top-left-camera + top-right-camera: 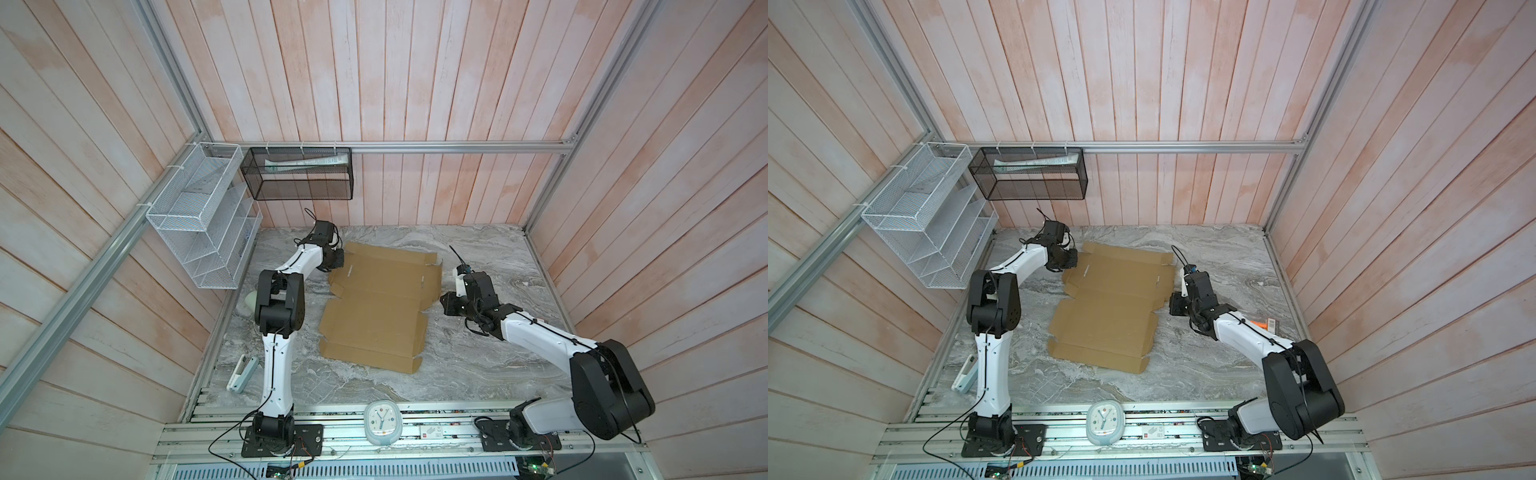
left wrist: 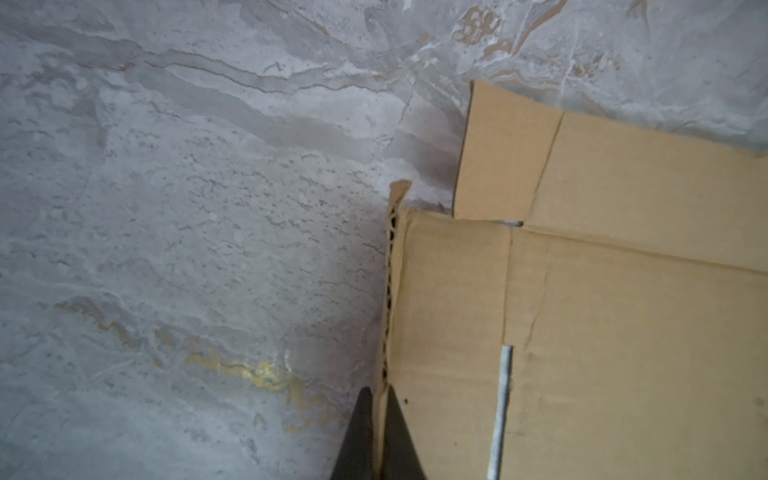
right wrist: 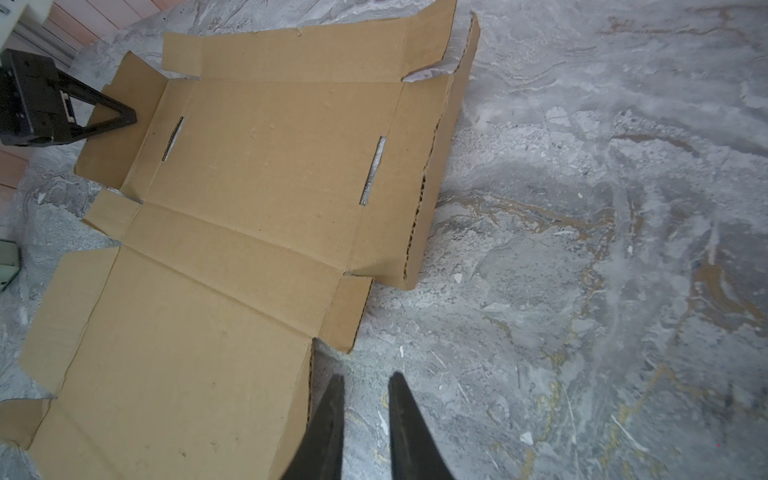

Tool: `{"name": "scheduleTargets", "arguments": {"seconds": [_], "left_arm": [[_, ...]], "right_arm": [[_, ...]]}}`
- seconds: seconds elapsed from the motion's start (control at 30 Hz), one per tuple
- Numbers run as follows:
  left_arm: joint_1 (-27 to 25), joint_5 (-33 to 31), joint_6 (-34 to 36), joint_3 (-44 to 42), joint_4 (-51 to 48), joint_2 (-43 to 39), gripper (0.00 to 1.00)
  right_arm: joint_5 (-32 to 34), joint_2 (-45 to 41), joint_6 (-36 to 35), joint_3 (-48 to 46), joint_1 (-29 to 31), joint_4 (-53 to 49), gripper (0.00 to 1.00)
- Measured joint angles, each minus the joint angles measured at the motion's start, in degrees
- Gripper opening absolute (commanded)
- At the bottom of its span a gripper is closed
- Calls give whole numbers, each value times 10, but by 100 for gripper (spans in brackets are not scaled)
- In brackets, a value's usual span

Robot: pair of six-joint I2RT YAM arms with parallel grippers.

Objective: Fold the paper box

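Two tips of the left gripper (image 2: 380, 415), half out of frame, are pinched on a flap edge of the paper box (image 1: 380, 307) laid flat on the table (image 1: 478, 365); the right gripper (image 3: 365, 399) is narrowly parted, empty

A robot lab cell: an aluminium frame (image 1: 457, 146) holds plank walls (image 1: 415, 62) around a marble-look worktop (image 1: 478, 365); a white arm (image 1: 276, 374) bolts to a slotted rail (image 1: 345, 434). A wire basket (image 1: 195, 232) hangs beyond the left jaws.

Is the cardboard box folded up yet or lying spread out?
Spread out. The paper box lies as an open sheet on the table, creases and slots showing; the jaws of the left gripper pinch one edge flap.
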Motion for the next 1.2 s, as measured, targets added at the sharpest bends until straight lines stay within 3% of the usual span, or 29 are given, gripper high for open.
{"name": "scheduleTargets", "arguments": {"seconds": [0.33,0.67,0.97,1.2], "left_arm": [[8,20,-53,-165,92,-125,0],[8,49,-123,-356,242,-269,0],[-14,51,-172,-506,388,-363,0],[-55,10,-174,-592,485,-422,0]], "right_arm": [[-22,10,28,3,0,10,37],[-64,34,98,49,3,32,38],[-72,75,213,71,35,98,39],[-68,99,320,97,40,150,51]]}}
